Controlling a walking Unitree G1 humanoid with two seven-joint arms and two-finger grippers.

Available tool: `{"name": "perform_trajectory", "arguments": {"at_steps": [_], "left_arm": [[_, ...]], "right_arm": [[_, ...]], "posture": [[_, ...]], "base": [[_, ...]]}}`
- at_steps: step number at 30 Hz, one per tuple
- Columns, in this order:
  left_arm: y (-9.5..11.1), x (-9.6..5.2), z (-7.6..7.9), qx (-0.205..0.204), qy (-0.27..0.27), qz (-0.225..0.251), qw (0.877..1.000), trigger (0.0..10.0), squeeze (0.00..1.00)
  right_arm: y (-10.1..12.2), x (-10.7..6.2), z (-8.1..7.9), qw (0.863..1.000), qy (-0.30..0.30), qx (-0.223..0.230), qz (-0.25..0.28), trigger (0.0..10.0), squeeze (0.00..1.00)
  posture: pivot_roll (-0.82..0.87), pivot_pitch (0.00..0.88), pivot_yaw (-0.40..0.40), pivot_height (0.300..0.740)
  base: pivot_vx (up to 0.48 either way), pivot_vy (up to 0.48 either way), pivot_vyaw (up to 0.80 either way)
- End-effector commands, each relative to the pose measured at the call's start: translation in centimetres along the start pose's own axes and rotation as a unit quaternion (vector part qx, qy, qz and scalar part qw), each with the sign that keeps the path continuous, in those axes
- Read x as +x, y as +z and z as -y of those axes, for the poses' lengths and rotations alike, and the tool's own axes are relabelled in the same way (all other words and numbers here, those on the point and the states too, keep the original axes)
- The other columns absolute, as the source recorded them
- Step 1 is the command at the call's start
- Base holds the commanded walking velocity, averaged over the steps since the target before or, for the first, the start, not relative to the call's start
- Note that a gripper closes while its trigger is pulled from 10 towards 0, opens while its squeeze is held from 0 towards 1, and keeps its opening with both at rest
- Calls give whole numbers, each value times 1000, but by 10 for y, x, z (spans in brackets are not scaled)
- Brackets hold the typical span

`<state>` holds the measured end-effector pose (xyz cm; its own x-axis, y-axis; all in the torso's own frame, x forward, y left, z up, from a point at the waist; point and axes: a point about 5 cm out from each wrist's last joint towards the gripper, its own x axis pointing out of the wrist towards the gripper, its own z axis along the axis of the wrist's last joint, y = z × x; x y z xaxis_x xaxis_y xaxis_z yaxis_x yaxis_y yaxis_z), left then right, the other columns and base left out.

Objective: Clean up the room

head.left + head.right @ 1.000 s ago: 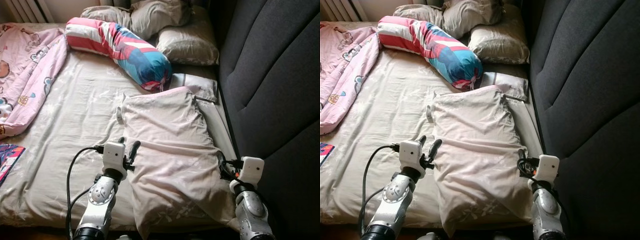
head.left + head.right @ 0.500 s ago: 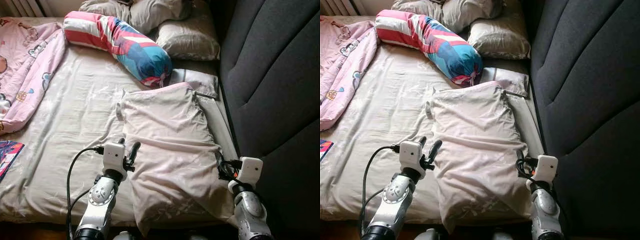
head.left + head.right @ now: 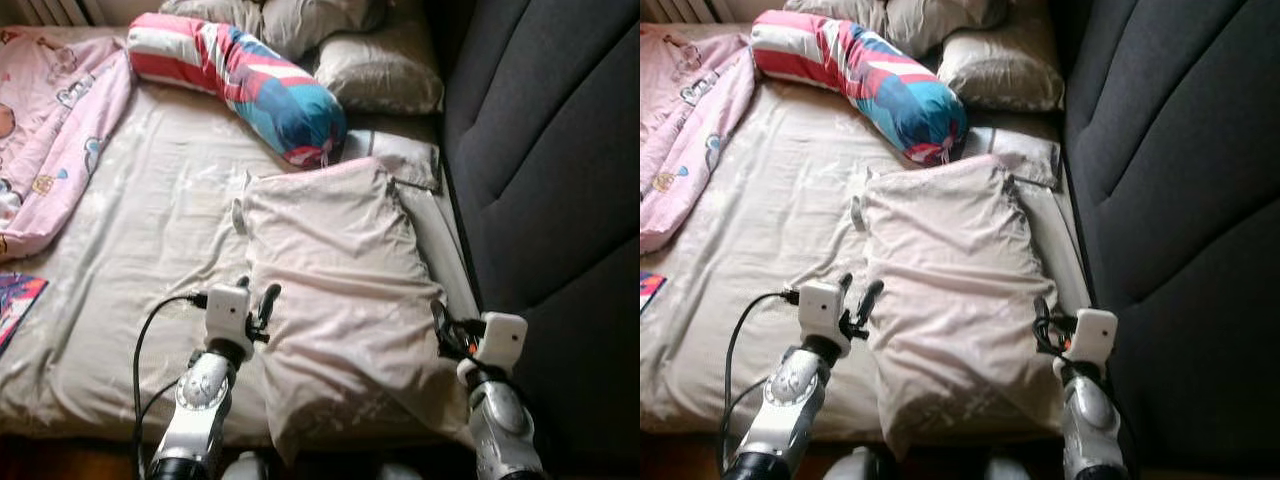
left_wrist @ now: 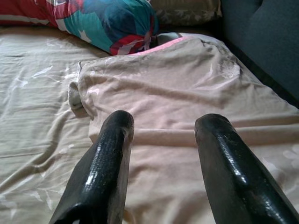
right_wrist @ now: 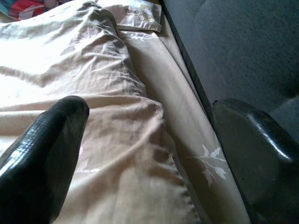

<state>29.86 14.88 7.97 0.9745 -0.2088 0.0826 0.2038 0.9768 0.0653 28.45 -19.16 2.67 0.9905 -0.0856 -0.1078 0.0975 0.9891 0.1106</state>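
Note:
A large beige pillow [image 3: 340,290] lies on the bed sheet [image 3: 150,240], its near end hanging at the mattress edge. My left gripper [image 3: 255,297] stands open above the pillow's left side. In the left wrist view its two black fingers [image 4: 100,172] are spread, with the pillow [image 4: 187,93] ahead of and under them. My right gripper [image 3: 443,325] is open at the pillow's right edge, beside the dark upholstered wall. Its fingers [image 5: 46,140] are wide apart over the pillow fabric [image 5: 93,93], gripping nothing.
A striped red, white and blue bolster [image 3: 235,80] lies across the bed above the pillow. Grey pillows [image 3: 375,70] sit at the head, a small printed packet [image 3: 405,160] is beside them, and a pink blanket [image 3: 50,130] is at the left. The dark padded panel [image 3: 550,150] bounds the right side.
The whole picture has shifted a little and gone slightly blurred, so the camera has moved. Both grippers stay open at the pillow's two sides, and the pillow lies as before.

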Motion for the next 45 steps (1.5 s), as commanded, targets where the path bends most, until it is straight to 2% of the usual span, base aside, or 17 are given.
{"name": "perform_trajectory", "arguments": {"at_steps": [1, 15, 19, 23, 33, 45], "left_arm": [[-6, -5, -2, -4, 5, -13, 1000, 10000, 0], [-7, -5, -1, -4, 3, -18, 1000, 10000, 0], [-7, -5, -1, -4, 3, -19, 1000, 10000, 0], [-7, -4, -1, -3, 4, -19, 1000, 10000, 0], [-8, -4, -3, -9, 15, -26, 1000, 10000, 0], [-1, 2, -1, -21, -1, -16, 1000, 10000, 0]], "right_arm": [[-6, -6, 4, 1000, -8, 0, -8, 10000, 0], [-7, -5, 2, 1000, -2, 1, -13, 10000, 0], [-9, -4, 1, 1000, 1, -2, -28, 10000, 0], [-7, -4, 1, 1000, 0, -4, -19, 10000, 0], [-4, -4, 0, 1000, 1, 0, -8, 10000, 0], [3, 1, -3, 1000, 6, 3, 7, 10000, 0]], "posture": [[74, 235, -29, 675], [73, 234, -28, 675], [73, 233, -29, 670], [74, 234, -30, 641], [74, 236, -30, 641], [74, 229, -29, 641]], "base": [[0, 0, 0], [0, 0, 0], [0, 0, 0], [0, 0, 0], [0, 0, 0], [0, 0, 0]]}}
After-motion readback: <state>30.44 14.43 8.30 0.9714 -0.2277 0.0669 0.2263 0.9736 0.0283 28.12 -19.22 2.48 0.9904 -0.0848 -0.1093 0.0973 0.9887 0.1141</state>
